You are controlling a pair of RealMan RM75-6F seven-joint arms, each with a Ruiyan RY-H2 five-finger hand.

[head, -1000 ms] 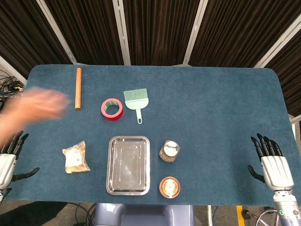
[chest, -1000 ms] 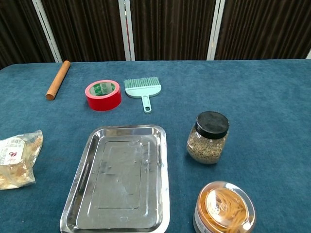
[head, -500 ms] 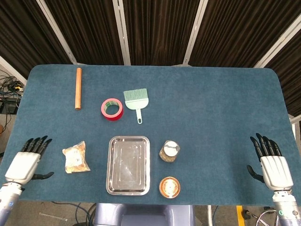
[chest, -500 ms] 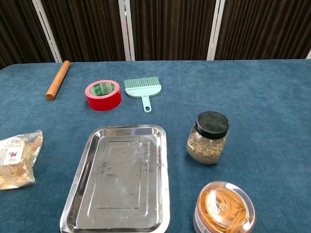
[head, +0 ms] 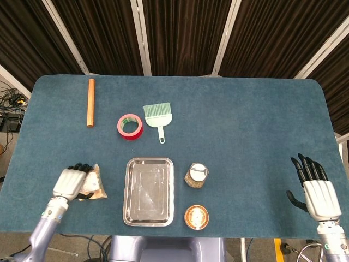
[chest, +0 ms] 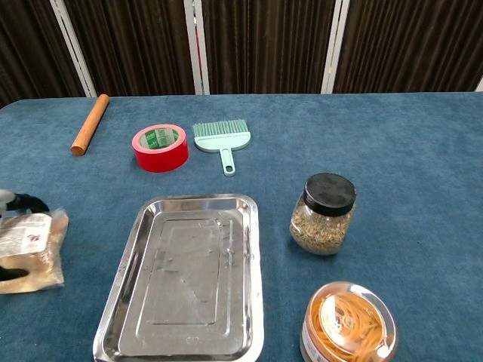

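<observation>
Left robot hand (head: pixel 70 182) touches one snack bag (head: pixel 94 184); two jars (head: pixel 197 174) nearby.

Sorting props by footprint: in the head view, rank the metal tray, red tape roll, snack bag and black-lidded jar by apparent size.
1. metal tray
2. snack bag, partly under the left hand
3. red tape roll, close to the bag, so unsure
4. black-lidded jar

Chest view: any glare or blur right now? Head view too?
Chest view: sharp and evenly lit, with soft reflections on the metal tray and on the clear lid of the rubber band tub; the left robot hand is cut off at the frame edge by the snack bag. Head view: sharp, even light, faint shadows, bright glare on the jar lids; dark curtains behind the table.
</observation>
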